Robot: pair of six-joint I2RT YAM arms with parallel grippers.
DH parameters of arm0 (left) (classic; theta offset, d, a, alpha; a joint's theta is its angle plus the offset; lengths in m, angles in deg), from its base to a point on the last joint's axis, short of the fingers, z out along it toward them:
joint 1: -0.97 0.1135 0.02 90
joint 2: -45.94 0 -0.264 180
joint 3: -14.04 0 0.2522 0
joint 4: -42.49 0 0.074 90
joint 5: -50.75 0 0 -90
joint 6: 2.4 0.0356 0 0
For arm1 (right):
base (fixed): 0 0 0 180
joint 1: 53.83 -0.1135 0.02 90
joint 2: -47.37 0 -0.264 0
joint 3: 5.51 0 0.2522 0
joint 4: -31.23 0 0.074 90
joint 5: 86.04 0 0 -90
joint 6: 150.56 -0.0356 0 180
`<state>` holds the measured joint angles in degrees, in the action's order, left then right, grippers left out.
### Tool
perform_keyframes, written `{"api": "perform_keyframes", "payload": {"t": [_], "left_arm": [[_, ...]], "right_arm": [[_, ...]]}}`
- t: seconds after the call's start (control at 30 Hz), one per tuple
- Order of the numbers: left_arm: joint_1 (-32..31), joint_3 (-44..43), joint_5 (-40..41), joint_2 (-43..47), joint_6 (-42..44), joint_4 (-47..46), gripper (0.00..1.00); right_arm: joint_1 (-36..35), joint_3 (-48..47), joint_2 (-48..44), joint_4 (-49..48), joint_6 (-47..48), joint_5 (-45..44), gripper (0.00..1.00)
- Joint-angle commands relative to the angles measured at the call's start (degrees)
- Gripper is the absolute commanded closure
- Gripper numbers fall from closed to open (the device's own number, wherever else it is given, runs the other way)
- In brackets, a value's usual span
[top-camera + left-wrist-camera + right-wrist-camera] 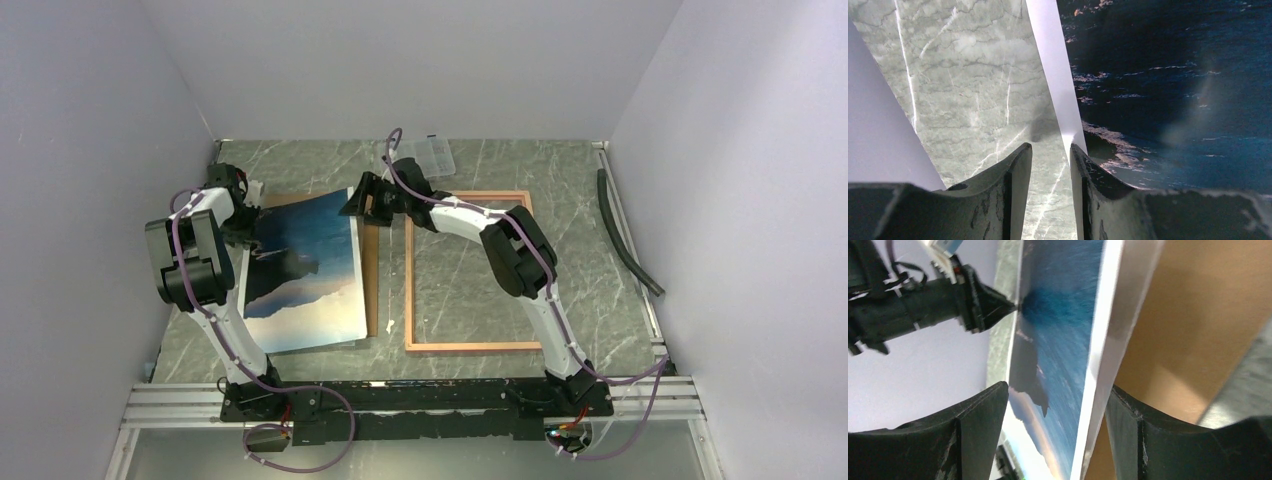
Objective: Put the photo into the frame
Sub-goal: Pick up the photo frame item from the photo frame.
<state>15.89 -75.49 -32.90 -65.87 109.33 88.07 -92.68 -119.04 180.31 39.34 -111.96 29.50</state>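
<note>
- The left claw (1050,150) is slightly spread: a narrow slot shows between its fingers, with bare desk (560,170) visible through it.
- The photo (300,265) lies just to one side of that slot. Its white border runs down to the tip of the finger (1088,185) on the right of the left wrist view. I cannot tell whether that finger bears on the print.
- On the other side of the left claw there is only open marble, then the pale side wall.
- The right claw (1055,390) is spread wide and straddles the photo's far right corner. The white border passes between the two fingers, closer to the one on the right of the wrist view, and no pinch shows.
- Beyond that finger lies the brown backing board (372,280). It shows as a strip along the photo's right and far edges.
- From the right claw, the tip of the left claw is seen straight across the print, meeting its opposite edge.
- The frame (409,290) lies flat on the desk just past the backing board, on the side of the right claw away from the photo. Bare marble shows inside its border, and the right arm crosses over its far and right parts.
- Behind the right claw, towards the back wall, sits a small clear plastic box (432,152).
- A black hose (625,235) lies well apart, along the right rail.
</note>
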Motion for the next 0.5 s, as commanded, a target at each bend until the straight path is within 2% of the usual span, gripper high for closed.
{"api": "perform_keyframes", "payload": {"t": [0.0,0.27,0.37,0.47], "left_arm": [[-1.47,3.02,-7.37,-1.41,-1.26,1.65,0.59],[-1.47,2.92,-7.60,-0.84,-1.18,1.99,0.59],[-1.39,2.37,-7.20,-0.49,-1.25,2.28,0.59],[-0.89,1.38,-6.55,0.15,-1.26,2.66,0.57]], "right_arm": [[-1.40,1.65,-2.36,-13.12,-7.12,8.11,0.27],[-1.18,2.95,-1.45,-16.77,-9.84,9.79,0.29],[-0.78,4.40,-3.47,-15.97,-8.93,8.87,0.38],[-0.06,5.59,-4.83,-16.49,-9.30,8.52,0.52]]}}
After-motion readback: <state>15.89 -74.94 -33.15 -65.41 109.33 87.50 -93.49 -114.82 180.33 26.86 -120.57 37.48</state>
